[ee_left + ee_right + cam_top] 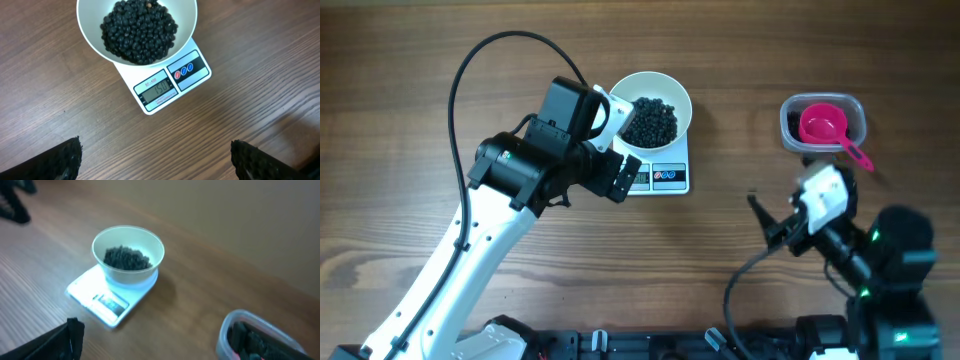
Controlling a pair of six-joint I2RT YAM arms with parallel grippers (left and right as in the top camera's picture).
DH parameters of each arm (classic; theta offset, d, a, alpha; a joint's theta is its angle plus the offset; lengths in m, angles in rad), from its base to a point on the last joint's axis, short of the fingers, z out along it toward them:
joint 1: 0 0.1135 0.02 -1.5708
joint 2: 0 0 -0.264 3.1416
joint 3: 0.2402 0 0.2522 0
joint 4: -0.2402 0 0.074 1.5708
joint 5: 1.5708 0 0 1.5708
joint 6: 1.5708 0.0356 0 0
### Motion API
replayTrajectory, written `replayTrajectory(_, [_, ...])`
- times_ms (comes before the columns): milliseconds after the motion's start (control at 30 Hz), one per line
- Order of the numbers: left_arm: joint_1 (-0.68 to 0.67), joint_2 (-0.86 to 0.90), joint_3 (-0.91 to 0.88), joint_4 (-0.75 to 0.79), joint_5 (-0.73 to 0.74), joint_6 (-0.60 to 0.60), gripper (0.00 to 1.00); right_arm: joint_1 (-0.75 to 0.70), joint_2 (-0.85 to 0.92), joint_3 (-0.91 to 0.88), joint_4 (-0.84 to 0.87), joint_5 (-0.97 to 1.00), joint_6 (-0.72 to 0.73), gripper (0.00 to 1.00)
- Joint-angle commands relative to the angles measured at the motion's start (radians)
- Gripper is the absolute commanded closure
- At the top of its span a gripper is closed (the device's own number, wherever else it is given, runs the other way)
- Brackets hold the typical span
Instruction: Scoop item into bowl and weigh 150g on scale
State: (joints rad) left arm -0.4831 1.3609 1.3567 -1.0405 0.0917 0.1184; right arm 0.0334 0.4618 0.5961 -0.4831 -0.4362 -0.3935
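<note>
Left gripper (155,160) and right gripper (767,222) gape empty — scale (170,82) half hidden under bowl (89,25).

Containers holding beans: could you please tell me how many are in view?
2: the white bowl on the scale, and the clear tub at far right.

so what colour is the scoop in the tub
Bright pink; the scoop shows best in the overhead view.

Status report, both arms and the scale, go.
Left gripper open, above scale. Right gripper open, empty, near tub. Bowl of beans sits on scale, display looks like 150. Pink scoop in tub; nothing in the way.
</note>
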Motion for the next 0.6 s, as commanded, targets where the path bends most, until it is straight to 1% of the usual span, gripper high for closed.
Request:
replayTrajectory(0, [0.003,-0.005,-0.003,0.004,-0.007,-0.003,0.00,0.003,-0.255,-0.246,0.128,0.049,-0.025,0.00])
replayTrajectory(67, [0.003,-0.005,-0.003,0.004,-0.007,-0.003,0.00,0.003,-0.401,-0.393,0.245,0.048,-0.024,0.00])
replayTrajectory(100, [0.003,-0.005,-0.003,0.004,-0.007,-0.003,0.00,0.003,-0.443,-0.450,0.311,0.049,-0.022,0.00])
replayTrajectory(167, [0.003,-0.005,-0.003,0.004,-0.007,-0.002,0.00,0.003,-0.459,-0.542,0.475,0.048,-0.012,0.00])
replayTrajectory(200, [0.003,-0.005,-0.003,0.004,-0.007,-0.002,0.00,0.003,-0.459,-0.577,0.554,0.060,0.032,0.00])
replayTrajectory(233, [0.003,-0.005,-0.003,0.004,-0.007,-0.003,0.00,0.003,-0.459,-0.592,0.585,0.075,0.071,0.00])
replayTrajectory(300, [0.003,-0.005,-0.003,0.004,-0.007,-0.002,0.00,0.004,-0.459,-0.591,0.587,0.092,0.139,0.00])
replayTrajectory(367, [0.003,-0.005,-0.003,0.004,-0.007,-0.003,0.00,0.004,-0.459,-0.591,0.555,0.118,0.171,0.00])
replayTrajectory(400, [0.003,-0.005,-0.003,0.005,-0.007,-0.002,0.00,0.004,-0.459,-0.591,0.507,0.166,0.220,0.00])
replayTrajectory(500, [0.003,-0.005,-0.003,0.004,-0.007,-0.003,0.00,0.004,-0.459,-0.591,0.497,0.229,0.236,0.00])
replayTrajectory(567, [0.003,-0.005,-0.003,0.004,-0.007,-0.002,0.00,0.004,-0.459,-0.591,0.498,0.221,0.237,0.00])
